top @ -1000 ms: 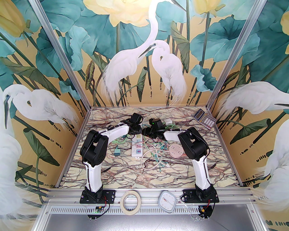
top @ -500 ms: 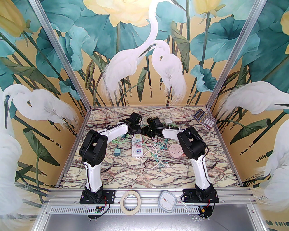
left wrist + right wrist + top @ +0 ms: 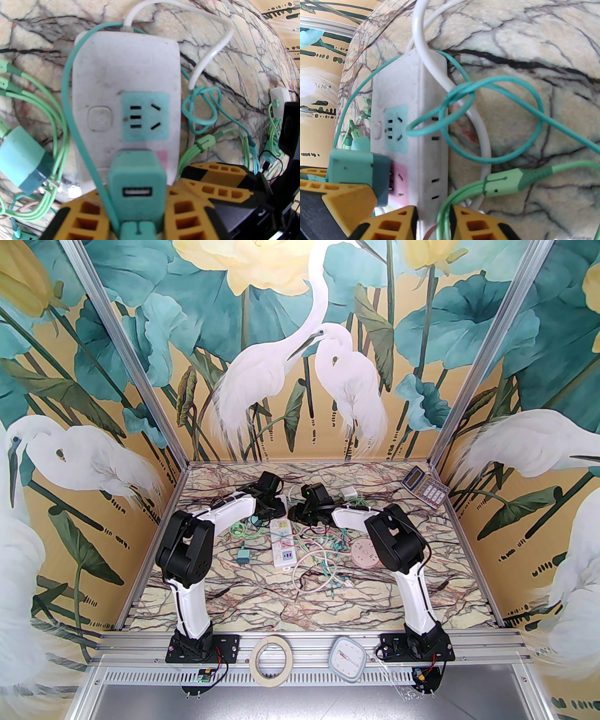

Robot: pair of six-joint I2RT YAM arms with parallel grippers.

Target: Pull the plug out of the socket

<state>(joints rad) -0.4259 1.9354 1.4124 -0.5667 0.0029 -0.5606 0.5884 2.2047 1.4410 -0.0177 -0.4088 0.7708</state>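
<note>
While the left fingers [image 3: 79, 218] clamp the teal plug [image 3: 136, 180], at lower centre with pins partly out of the pink socket [image 3: 400, 178], pull straight, no twisting; right fingers [image 3: 473, 222], pinching the white strip [image 3: 126, 70], should hold it steady.

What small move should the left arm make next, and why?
Probably pull the teal square USB charger plug straight out of the white plastic power strip. The left jaws are shut on the plug, its metal prongs show partly out of the pink socket, and the right jaws seem to clamp the strip's edge, steadying it.
</note>
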